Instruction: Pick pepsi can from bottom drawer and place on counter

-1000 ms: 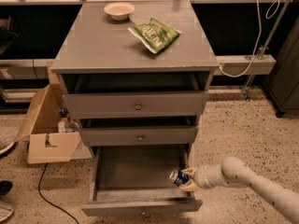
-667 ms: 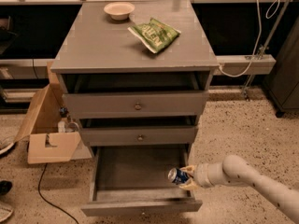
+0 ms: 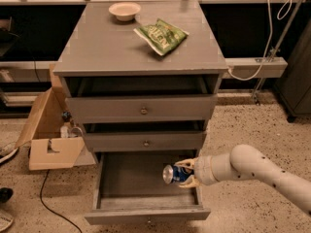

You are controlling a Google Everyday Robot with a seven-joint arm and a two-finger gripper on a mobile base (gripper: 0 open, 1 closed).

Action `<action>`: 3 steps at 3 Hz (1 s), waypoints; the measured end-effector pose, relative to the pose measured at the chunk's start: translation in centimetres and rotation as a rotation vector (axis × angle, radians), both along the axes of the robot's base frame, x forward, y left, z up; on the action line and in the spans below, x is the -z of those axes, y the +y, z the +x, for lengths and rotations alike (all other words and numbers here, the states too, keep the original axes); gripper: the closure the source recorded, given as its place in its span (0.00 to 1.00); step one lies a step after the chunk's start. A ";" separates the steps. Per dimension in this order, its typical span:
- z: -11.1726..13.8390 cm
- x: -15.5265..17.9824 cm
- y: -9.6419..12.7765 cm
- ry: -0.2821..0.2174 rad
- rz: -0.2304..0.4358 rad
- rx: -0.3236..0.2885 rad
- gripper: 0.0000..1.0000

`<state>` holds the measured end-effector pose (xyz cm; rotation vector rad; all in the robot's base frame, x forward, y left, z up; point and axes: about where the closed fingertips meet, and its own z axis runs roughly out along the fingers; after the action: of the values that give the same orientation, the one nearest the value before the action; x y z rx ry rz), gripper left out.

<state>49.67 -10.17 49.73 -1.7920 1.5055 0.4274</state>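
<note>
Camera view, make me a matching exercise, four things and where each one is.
1 can
2 bowl
3 chip bag
4 box

A on the floor
B counter, back edge
C held in gripper, over bottom drawer
D counter, right half

Pairs: 1-C, 2-B, 3-D, 4-A

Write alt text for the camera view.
The gripper, reaching from the right, grips the pepsi can, held sideways, above the open bottom drawer. A green chip bag and a small bowl sit on the counter above.
</note>
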 end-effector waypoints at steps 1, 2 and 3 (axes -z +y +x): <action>-0.5 -8.4 3.7 -0.116 -0.041 -0.112 1.00; -0.5 -8.4 3.7 -0.116 -0.041 -0.112 1.00; 1.2 -11.8 5.3 -0.164 -0.108 -0.178 1.00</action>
<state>50.91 -4.89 61.58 -2.0035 1.2830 0.2821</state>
